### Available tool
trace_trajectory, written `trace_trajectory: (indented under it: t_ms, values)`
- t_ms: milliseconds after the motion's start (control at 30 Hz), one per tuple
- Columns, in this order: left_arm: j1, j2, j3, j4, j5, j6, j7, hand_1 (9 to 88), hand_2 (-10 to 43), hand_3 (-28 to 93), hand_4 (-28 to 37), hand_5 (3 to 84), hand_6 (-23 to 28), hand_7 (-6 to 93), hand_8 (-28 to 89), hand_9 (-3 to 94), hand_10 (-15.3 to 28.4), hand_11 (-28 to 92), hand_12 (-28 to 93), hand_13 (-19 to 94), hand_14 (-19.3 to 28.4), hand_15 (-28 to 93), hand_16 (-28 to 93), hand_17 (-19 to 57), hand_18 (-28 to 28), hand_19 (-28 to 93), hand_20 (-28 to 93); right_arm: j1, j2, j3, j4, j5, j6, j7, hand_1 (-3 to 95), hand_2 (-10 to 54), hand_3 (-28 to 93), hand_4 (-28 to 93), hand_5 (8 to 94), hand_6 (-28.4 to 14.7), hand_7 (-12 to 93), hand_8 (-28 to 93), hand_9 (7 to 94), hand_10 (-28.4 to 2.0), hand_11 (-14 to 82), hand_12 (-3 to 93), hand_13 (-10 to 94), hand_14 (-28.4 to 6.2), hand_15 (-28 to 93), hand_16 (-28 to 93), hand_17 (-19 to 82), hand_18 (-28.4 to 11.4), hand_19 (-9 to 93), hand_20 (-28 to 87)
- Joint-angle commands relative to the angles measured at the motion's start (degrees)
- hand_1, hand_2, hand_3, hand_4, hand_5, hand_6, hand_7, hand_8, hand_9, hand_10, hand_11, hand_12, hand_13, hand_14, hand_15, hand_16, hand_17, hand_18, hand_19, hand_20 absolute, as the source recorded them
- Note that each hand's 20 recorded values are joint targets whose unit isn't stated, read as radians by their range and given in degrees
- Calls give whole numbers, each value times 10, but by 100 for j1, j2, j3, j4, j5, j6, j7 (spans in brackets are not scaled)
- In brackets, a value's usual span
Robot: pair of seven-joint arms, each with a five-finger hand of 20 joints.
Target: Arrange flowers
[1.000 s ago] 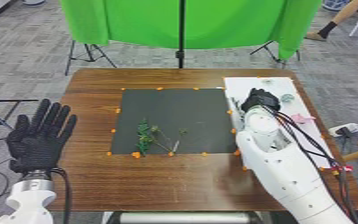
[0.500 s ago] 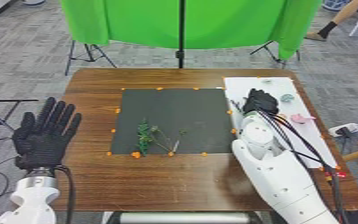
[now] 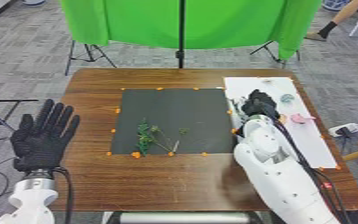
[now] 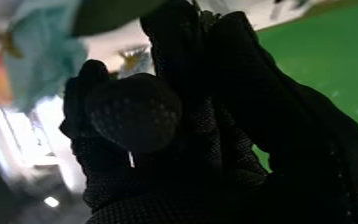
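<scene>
Reading the black mat [image 3: 175, 107] as a clock face, I have my left hand [image 3: 40, 145] spread wide and empty between eight and nine, over the table's edge [image 3: 65, 117]. Nearest on the mat are thin stems [image 3: 173, 146] at six, then a leafy green sprig [image 3: 144, 136] at eight. Off to three, a pink flower [image 3: 302, 119] sits on the white board [image 3: 316, 150]. Just past two, my right hand [image 3: 259, 104] is over that board; I can't tell whether it grips anything. A blue-green piece [image 4: 47, 57] is near my glove in the wrist view. Slightly farther, a grey-green flower [image 3: 287, 98] lies between two and three, and green cloth [image 3: 140, 22] hangs beyond, toward twelve.
</scene>
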Motion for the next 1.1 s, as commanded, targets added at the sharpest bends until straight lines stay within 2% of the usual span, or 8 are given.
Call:
trace_trajectory:
  t_ms: [33, 167, 300, 500, 667, 800, 1100]
  values:
    - [232, -40, -55, -45, -34, 25, 46, 311, 67, 786, -282, 461, 91, 91, -95, 417, 149, 177, 83, 324, 155, 290, -64, -68, 142, 356, 119, -513, 11, -23, -809, 494, -224, 496, 623, -95, 834, -283, 660, -9, 752, 108, 918, -72, 151, 413, 906, -27, 570, 396, 472, -258, 899, 262]
    - [304, 32, -130, -88, 4, 46, 68, 309, 70, 787, -283, 460, 91, 91, -95, 417, 149, 176, 82, 325, 156, 290, -65, -68, 142, 355, 119, -784, -189, 1, -1222, 612, -140, 810, 620, -95, 837, -282, 659, -10, 747, 112, 919, -70, 150, 415, 906, -28, 575, 389, 474, -261, 901, 262]
    - [333, 90, -118, -97, -16, 84, 70, 306, 73, 787, -283, 460, 90, 91, -95, 416, 150, 175, 83, 325, 156, 289, -65, -68, 142, 355, 119, -979, -390, -95, -1548, 553, -21, 986, 620, -95, 837, -282, 660, -13, 742, 114, 919, -69, 150, 415, 906, -28, 580, 381, 474, -262, 902, 261]
    - [246, 211, -85, -87, 19, 122, 10, 305, 75, 786, -283, 459, 91, 90, -95, 416, 150, 174, 83, 325, 155, 289, -65, -68, 142, 355, 120, -1127, -684, -302, -1793, 519, 206, 1092, 620, -95, 836, -280, 660, -13, 741, 114, 918, -70, 151, 416, 905, -29, 586, 373, 476, -265, 905, 258]
    - [217, 301, -64, -89, 19, 165, -6, 304, 76, 786, -283, 459, 91, 90, -94, 416, 150, 174, 83, 324, 154, 288, -65, -69, 143, 356, 120, -1201, -855, -442, -1751, 547, 319, 1203, 617, -95, 839, -274, 660, -14, 741, 113, 917, -69, 153, 415, 905, -30, 592, 370, 477, -267, 908, 257]
    - [182, 312, -28, -77, 19, 166, -30, 304, 77, 786, -283, 459, 90, 90, -95, 416, 150, 174, 84, 324, 155, 288, -65, -69, 143, 356, 120, -1326, -946, -533, -1757, 433, 409, 1147, 618, -95, 837, -275, 659, -14, 741, 112, 915, -70, 156, 414, 903, -32, 595, 368, 476, -267, 910, 255]
    - [269, 313, -91, -109, -1, 176, -5, 303, 78, 786, -283, 459, 90, 90, -95, 417, 151, 174, 83, 324, 155, 290, -64, -69, 143, 356, 119, -1495, -976, -646, -1738, 396, 331, 1143, 614, -95, 835, -276, 653, -14, 738, 105, 912, -69, 160, 411, 902, -32, 600, 364, 476, -269, 913, 251]
